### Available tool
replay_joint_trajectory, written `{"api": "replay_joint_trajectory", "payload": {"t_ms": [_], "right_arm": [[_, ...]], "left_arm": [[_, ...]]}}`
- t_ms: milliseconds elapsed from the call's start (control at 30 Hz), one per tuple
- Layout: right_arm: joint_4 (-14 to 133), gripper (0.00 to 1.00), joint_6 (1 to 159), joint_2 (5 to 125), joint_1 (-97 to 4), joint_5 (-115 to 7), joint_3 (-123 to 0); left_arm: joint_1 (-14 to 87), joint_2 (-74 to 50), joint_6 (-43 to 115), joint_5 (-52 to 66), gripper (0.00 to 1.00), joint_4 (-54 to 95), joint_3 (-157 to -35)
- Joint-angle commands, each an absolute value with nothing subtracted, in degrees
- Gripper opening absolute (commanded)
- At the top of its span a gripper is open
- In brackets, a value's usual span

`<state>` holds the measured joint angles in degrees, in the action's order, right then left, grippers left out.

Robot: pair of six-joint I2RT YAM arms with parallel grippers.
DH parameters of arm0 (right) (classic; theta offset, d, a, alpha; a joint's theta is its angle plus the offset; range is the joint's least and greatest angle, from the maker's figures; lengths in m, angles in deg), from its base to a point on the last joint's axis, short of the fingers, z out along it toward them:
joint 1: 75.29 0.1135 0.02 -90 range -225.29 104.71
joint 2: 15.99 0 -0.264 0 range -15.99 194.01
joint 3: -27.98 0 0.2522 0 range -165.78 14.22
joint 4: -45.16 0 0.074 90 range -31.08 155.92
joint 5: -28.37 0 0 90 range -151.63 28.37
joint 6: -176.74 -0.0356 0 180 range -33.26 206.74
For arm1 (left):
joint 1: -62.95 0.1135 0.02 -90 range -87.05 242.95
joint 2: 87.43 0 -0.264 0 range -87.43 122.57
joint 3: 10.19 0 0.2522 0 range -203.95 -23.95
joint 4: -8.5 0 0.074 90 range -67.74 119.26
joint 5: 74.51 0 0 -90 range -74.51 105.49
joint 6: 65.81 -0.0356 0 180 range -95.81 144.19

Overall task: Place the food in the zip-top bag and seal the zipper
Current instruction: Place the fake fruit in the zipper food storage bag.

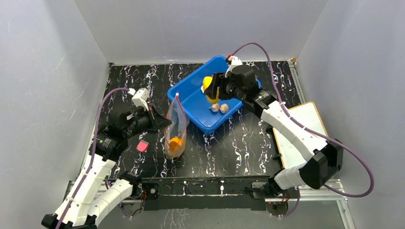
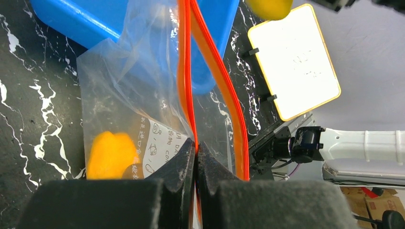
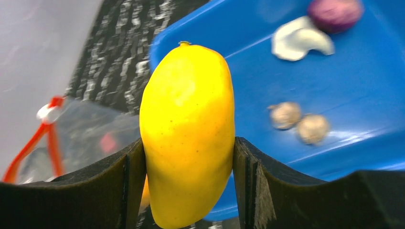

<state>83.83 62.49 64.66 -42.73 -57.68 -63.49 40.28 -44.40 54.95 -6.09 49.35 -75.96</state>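
The clear zip-top bag (image 1: 175,126) stands upright on the table left of the blue bin, with an orange-yellow pepper (image 1: 175,143) inside at the bottom. My left gripper (image 2: 196,149) is shut on one side of the red-orange zipper (image 2: 185,71) at the bag's mouth, and the other side (image 2: 229,90) bows away. My right gripper (image 3: 186,157) is shut on the yellow oval fruit (image 3: 188,129) and holds it above the bin (image 1: 210,86). Two beige bits (image 3: 298,121), a white piece (image 3: 298,38) and a purple piece (image 3: 334,13) lie in the bin.
The blue bin (image 1: 193,98) sits at the back centre on the black marbled table. A small pink block (image 1: 142,146) lies left of the bag. A white board with a yellow rim (image 1: 305,131) lies at the right. Grey walls enclose the table.
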Motion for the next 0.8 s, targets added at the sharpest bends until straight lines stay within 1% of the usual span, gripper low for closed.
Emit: {"api": "replay_joint_trajectory", "payload": {"t_ms": [0,200,400,767], "right_arm": [[76.37,0.46,51.22,60.99,-38.44,-52.38,-62.23],[71.84,0.46,42.08,60.18,-30.92,-53.04,-62.01],[67.65,0.47,33.62,59.93,-29.13,-49.36,-60.32],[66.0,0.47,28.57,60.97,-26.16,-49.63,-58.48]], "left_arm": [[40.37,-43.67,53.42,-4.65,0.0,49.21,-80.36],[40.37,-44.02,53.88,-4.48,0.0,48.69,-79.77],[40.37,-43.87,54.27,-5.22,0.0,48.62,-78.99],[40.37,-44.6,55.04,-5.16,0.0,48.65,-78.78]]}}
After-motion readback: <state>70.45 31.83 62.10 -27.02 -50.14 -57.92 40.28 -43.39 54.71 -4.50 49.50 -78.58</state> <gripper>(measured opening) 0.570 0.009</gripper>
